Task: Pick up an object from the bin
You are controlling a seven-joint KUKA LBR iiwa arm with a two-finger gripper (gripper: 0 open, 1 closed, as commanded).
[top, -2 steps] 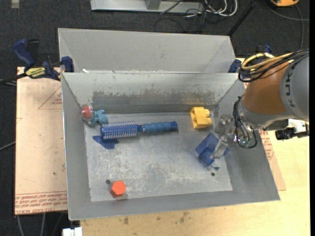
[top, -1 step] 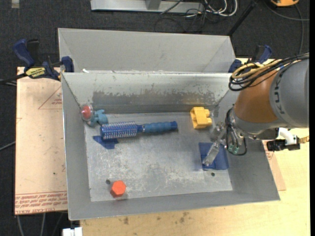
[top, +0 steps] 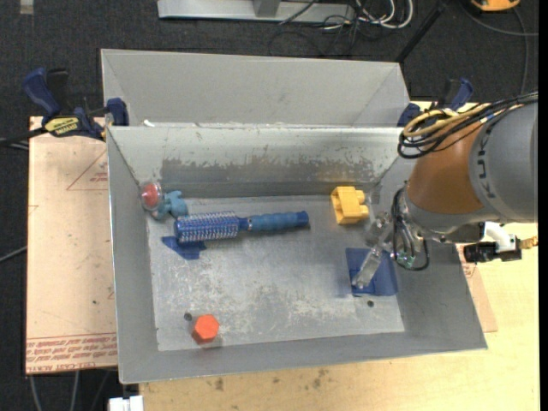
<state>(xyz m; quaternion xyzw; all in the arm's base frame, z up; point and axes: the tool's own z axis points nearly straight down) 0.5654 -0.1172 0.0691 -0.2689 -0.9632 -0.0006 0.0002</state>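
Note:
My gripper [top: 370, 271] is low in the right part of the bin, right over a flat blue piece [top: 384, 283] that lies on the floor near the right wall. The gripper covers the middle of that piece, and I cannot tell whether it has hold of it. A yellow block [top: 348, 205] sits a little behind the gripper, close to the back wall.
A blue hairbrush [top: 240, 225] lies across the back left, with a flat blue scrap [top: 183, 247] under its head. A small teal and red toy [top: 160, 199] is in the back left corner. An orange block [top: 205, 328] rests at the front left.

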